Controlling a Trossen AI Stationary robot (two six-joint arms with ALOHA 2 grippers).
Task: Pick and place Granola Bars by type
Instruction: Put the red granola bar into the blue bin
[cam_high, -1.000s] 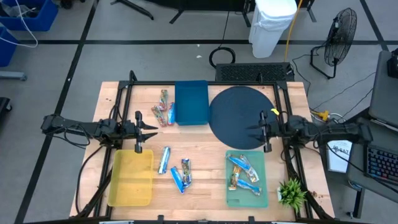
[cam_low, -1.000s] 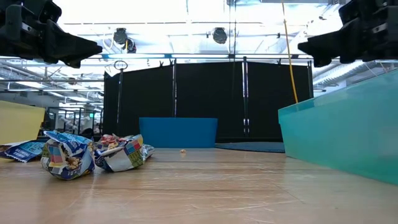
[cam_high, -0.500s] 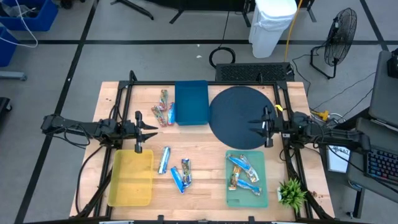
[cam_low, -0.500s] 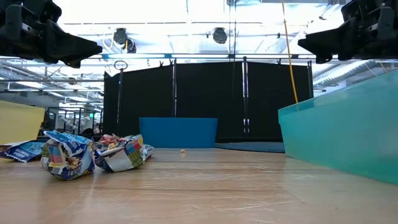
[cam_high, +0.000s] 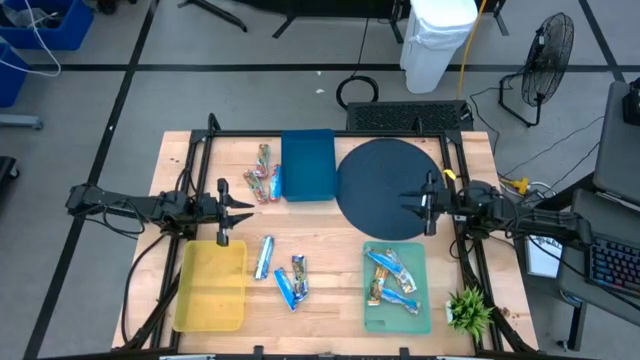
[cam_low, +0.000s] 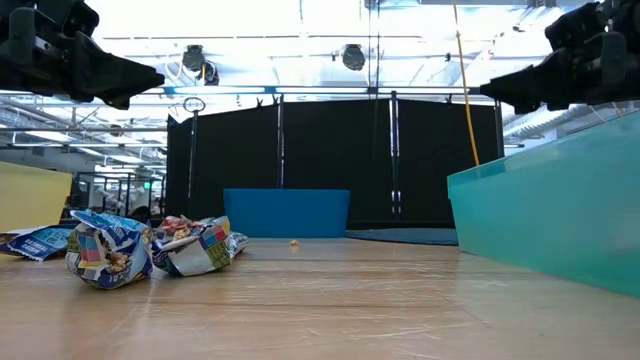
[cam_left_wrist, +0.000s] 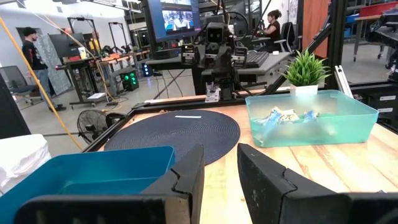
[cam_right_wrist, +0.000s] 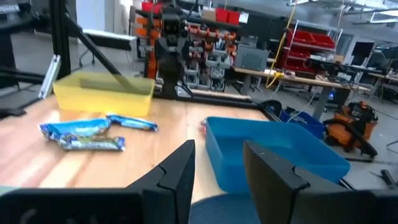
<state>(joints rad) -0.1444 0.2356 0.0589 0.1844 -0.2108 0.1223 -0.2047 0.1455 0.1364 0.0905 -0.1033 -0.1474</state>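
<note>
Two blue-and-white granola bars (cam_high: 280, 270) and one brownish multicoloured bar lie flat on the wood between the yellow tray (cam_high: 212, 290) and the green tray (cam_high: 420, 315). Reddish multicoloured bars (cam_high: 262, 175) lie beside the blue tray (cam_high: 308, 165). Several bars (cam_high: 390, 277) sit in the green tray. My left gripper (cam_high: 250, 208) hovers open above the table's left side, near the yellow tray's far end. My right gripper (cam_high: 402, 200) hovers open over the dark round mat (cam_high: 380, 180). In the low view both grippers (cam_low: 160, 75) (cam_low: 485, 88) hang high above the bars (cam_low: 108, 248).
A small potted plant (cam_high: 468, 310) stands at the table's near right corner. A black frame (cam_high: 205, 150) runs around the work area. Bare wood lies in the table's middle. People and workbenches show in the room beyond.
My right gripper has drifted a little toward the table's far edge over the mat, still open and holding nothing. The left arm and all the bars have kept still.
</note>
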